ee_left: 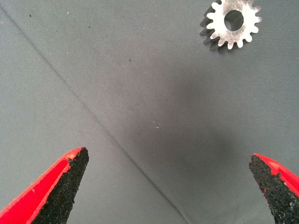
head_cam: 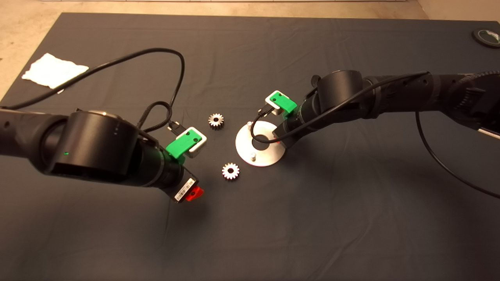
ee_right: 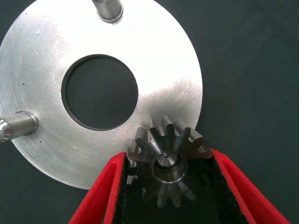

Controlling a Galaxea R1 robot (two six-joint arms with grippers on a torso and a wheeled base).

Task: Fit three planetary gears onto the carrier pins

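The silver carrier disc [head_cam: 269,156] lies mid-mat, with two bare carrier pins [head_cam: 253,157] [head_cam: 249,125] showing. My right gripper [head_cam: 278,141] hangs over the disc's right side. In the right wrist view it [ee_right: 167,154] is shut on a darker planetary gear [ee_right: 180,186]. The tip of the third pin [ee_right: 167,159] shows in that gear's centre hole. The other two pins [ee_right: 108,9] [ee_right: 18,123] stand bare on the disc [ee_right: 46,70]. Two shiny gears [head_cam: 216,120] [head_cam: 230,171] lie flat on the mat left of the disc. My left gripper [ee_left: 168,161] is open above bare mat, short of the nearer gear [ee_left: 231,23].
A white cloth [head_cam: 52,70] lies at the mat's far left edge. A round black object [head_cam: 486,37] sits at the far right corner. Black cables [head_cam: 172,70] loop above both arms.
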